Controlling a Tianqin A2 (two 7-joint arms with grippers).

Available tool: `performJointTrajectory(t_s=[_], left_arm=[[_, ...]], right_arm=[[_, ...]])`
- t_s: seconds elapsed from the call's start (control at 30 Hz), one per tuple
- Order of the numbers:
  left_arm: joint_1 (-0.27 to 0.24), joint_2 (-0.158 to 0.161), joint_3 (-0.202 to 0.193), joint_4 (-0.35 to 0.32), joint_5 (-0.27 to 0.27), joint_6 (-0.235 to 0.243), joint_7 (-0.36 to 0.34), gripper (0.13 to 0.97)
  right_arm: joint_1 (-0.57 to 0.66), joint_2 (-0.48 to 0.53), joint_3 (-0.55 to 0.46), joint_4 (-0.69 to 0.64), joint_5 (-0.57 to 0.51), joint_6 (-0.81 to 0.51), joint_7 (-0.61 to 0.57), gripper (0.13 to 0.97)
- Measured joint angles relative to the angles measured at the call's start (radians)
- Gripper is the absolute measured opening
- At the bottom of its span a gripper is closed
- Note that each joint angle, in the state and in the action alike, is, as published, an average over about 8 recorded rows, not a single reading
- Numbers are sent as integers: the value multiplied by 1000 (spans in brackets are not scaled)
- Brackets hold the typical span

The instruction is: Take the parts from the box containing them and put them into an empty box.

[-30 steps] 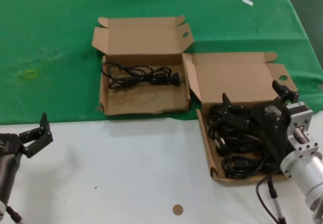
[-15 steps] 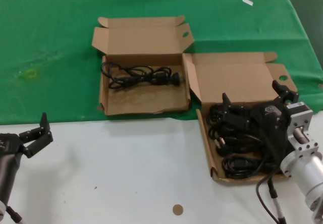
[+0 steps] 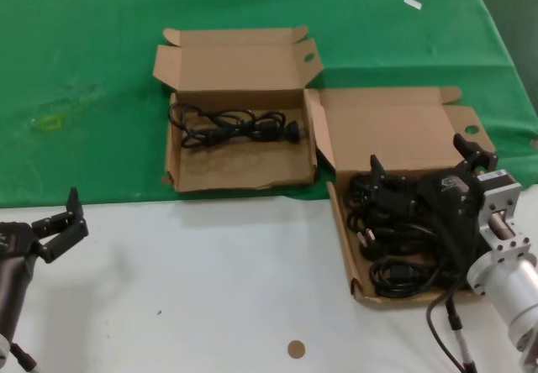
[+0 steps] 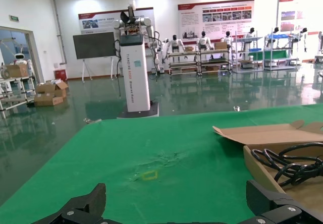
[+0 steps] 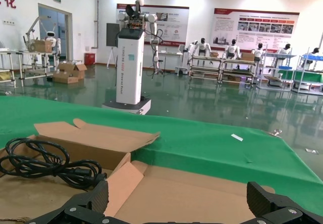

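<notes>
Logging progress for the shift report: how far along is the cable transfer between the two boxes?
Early. One black cable already lies in the left box. The right gripper, open, is over the cable pile in the right box, holding nothing. That pile remains to move. The left gripper waits open near the table's edge.

brown cardboard boxes (image 3: pixel 239 117), black cables (image 3: pixel 231 127), green cloth (image 3: pixel 84 79), white table (image 3: pixel 210 289)

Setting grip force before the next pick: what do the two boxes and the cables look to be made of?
Both boxes, the right box under the open right gripper and the left box, look like matte brown corrugated cardboard: raw folded flaps, punched holes. The cables look like black rubber or plastic sheathing, slightly glossy, lying in limp coils. The left gripper, open, is parked aside.
</notes>
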Motion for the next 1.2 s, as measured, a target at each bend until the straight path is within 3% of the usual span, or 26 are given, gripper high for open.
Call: performJointTrajectory(t_s=[1.2], left_arm=[[0,0,0,0,0,0,0,966]], right_arm=[[0,0,0,0,0,0,0,966]])
